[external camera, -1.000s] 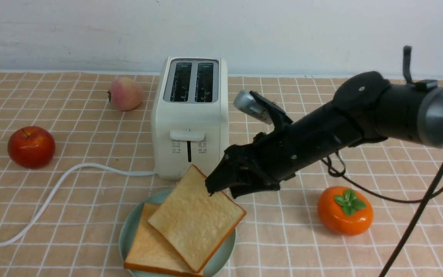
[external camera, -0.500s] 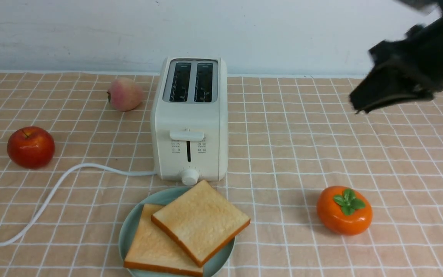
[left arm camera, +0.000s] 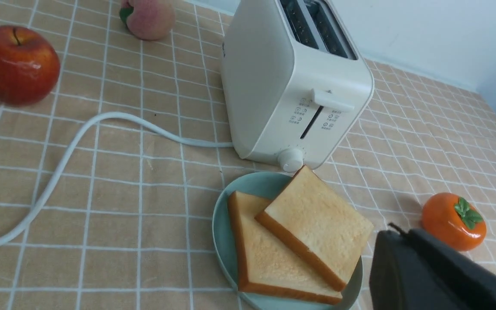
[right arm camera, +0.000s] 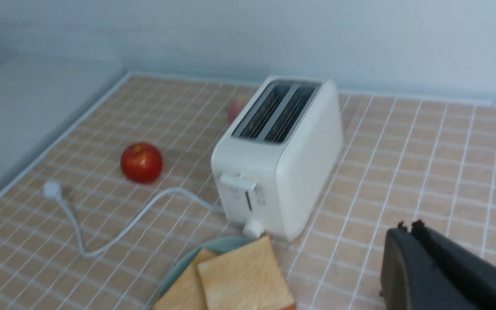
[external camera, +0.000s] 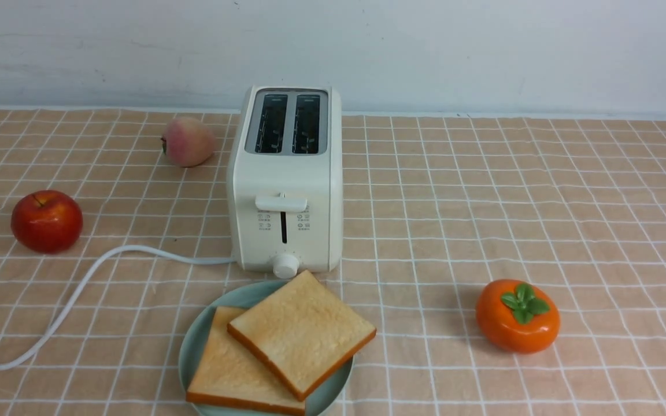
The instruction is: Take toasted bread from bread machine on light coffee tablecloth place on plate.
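Toast point(external camera: 302, 335) is what we see on the round plate point(external camera: 194, 346), one slice partly on top of the other. Our left hand point(left arm camera: 396, 230) and right hand point(right arm camera: 411, 228) are both pressed together.

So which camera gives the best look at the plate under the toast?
The left wrist view: most of the plate's rim shows around both toast slices. The front view cuts off its near edge; the right wrist view shows only a far part.
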Action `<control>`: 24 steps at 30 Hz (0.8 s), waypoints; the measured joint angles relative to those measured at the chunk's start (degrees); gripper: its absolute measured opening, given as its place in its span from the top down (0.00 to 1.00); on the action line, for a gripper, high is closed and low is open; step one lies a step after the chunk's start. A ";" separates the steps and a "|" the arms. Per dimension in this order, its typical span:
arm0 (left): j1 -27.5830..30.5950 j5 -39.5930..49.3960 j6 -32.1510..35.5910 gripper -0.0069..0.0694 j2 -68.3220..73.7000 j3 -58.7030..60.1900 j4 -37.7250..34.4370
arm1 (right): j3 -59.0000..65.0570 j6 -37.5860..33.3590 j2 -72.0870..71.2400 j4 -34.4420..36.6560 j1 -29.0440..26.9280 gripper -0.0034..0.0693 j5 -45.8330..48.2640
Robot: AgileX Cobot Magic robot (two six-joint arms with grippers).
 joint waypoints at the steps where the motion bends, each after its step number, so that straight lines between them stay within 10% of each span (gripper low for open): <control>1: 0.00 -1.05 0.00 0.93 0.00 0.88 -0.28 | 4.44 -0.32 -4.17 -0.15 0.00 0.96 -3.88; 10: 0.00 -8.27 0.00 0.93 0.06 6.79 -2.02 | 37.57 -1.43 -35.03 -0.57 0.00 0.96 -37.98; 24: 0.00 -8.64 0.00 0.93 0.56 6.96 -2.02 | 41.30 -1.43 -35.58 -0.40 0.00 0.94 -41.92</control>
